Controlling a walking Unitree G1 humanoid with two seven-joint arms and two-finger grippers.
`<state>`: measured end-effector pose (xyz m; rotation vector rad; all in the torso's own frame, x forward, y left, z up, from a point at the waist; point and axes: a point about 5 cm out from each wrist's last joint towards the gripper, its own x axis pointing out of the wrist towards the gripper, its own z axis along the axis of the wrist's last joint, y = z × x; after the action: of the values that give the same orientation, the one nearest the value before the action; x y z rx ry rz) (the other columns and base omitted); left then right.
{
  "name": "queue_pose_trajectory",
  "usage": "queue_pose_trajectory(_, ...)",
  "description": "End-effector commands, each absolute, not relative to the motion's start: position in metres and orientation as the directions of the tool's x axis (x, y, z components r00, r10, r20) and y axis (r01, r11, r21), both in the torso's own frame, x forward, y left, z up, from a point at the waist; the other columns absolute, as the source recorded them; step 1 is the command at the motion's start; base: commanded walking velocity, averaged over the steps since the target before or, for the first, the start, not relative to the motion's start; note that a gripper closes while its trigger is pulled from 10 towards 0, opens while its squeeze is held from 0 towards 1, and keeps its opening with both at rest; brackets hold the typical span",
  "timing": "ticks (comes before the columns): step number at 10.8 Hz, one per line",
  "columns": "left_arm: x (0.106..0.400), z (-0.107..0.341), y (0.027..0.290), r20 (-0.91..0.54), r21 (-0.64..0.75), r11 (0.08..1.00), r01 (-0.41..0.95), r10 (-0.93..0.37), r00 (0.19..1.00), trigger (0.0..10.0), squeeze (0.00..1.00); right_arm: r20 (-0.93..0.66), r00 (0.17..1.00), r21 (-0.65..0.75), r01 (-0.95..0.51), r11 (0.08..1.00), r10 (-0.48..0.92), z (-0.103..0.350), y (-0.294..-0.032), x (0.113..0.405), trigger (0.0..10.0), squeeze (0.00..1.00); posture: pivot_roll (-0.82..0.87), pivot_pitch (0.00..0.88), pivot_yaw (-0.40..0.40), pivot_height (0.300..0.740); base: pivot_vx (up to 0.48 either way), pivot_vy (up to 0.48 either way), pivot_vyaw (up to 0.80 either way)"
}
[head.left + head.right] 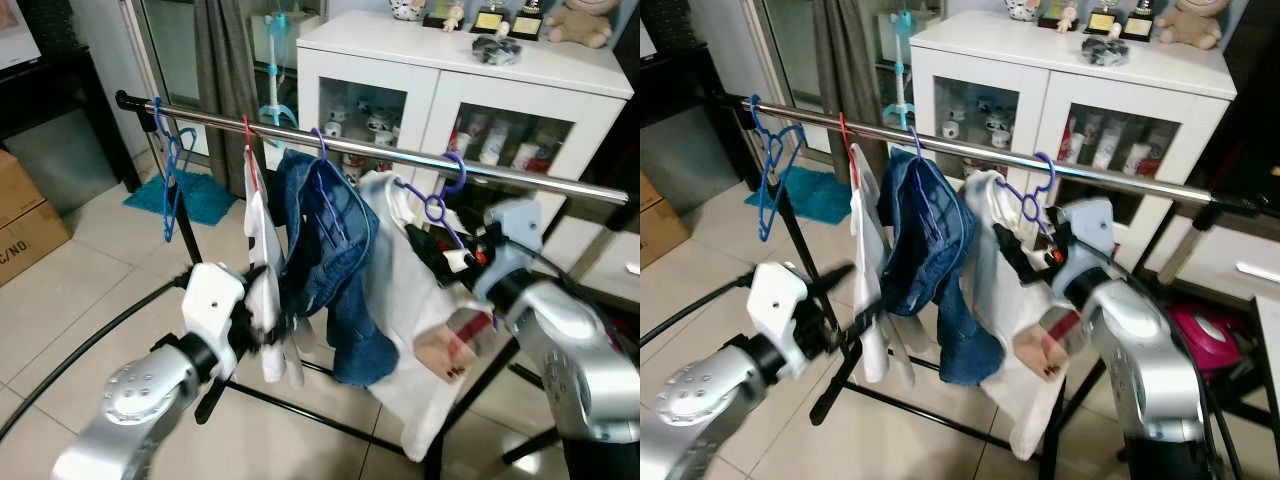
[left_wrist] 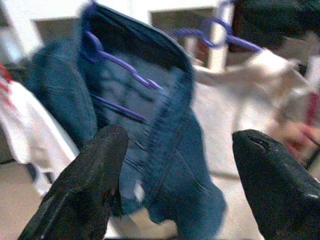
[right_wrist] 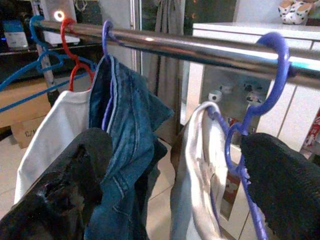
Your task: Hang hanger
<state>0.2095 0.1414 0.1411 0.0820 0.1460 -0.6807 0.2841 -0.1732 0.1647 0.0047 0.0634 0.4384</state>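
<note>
Purple plastic hanger point(image 3: 252, 125) with white shirt hooked over shiny steel rail point(image 1: 400, 153). Right gripper point(image 3: 175, 190) spread wide, holding nothing; left gripper point(image 2: 175, 185) likewise wide, empty. Best withdrawn slowly, avoiding snagging fabric.

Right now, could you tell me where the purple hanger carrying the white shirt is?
The purple hanger hooks over the steel rail toward the robot's right, beside the denim garment, with the right gripper open just below its hook.

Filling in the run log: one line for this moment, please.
purple hanger hooked on rail | right gripper open beside it | left gripper open near jeans
</note>
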Motion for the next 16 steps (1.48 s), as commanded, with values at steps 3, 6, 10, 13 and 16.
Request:
queue_pose_trajectory(3,0.201,0.145,0.142,-0.201,-0.006,0.692,0.722,-0.708,0.677,10.0,0.00,-0.161,0.909,0.034,-0.385,0.922,0.385,0.167,-0.185,0.320,10.0,0.82,-0.07,0.000,0.005,0.740,0.000,0.000,0.00)
queue_pose_trajectory(6,0.203,0.147,0.145,-0.211,-0.013,0.684,0.729,-0.715,0.667,10.0,0.00,-0.248,0.886,-0.002,-0.404,0.915,0.391,0.167,-0.197,0.342,10.0,0.00,-0.06,0.000,-0.002,0.740,0.000,0.000,0.00)
queue_pose_trajectory(10,0.203,0.148,0.144,-0.212,-0.018,0.677,0.736,-0.722,0.659,10.0,0.00,-0.270,0.880,-0.001,-0.406,0.914,0.391,0.172,-0.204,0.358,0.0,0.00,-0.06,0.000,-0.005,0.740,0.000,0.000,0.00)
queue_pose_trajectory(13,0.201,0.148,0.144,-0.213,-0.018,0.678,0.735,-0.721,0.659,10.0,0.00,-0.324,0.840,0.026,-0.451,0.892,0.434,0.166,-0.204,0.357,0.0,0.00,-0.06,0.000,-0.004,0.740,0.000,0.000,0.00)
queue_pose_trajectory(16,0.203,0.148,0.144,-0.216,-0.017,0.673,0.740,-0.725,0.654,10.0,0.00,-0.341,0.835,0.020,-0.454,0.891,0.433,0.164,-0.208,0.356,0.0,0.00,-0.06,0.000,0.003,0.740,0.000,0.000,0.00)
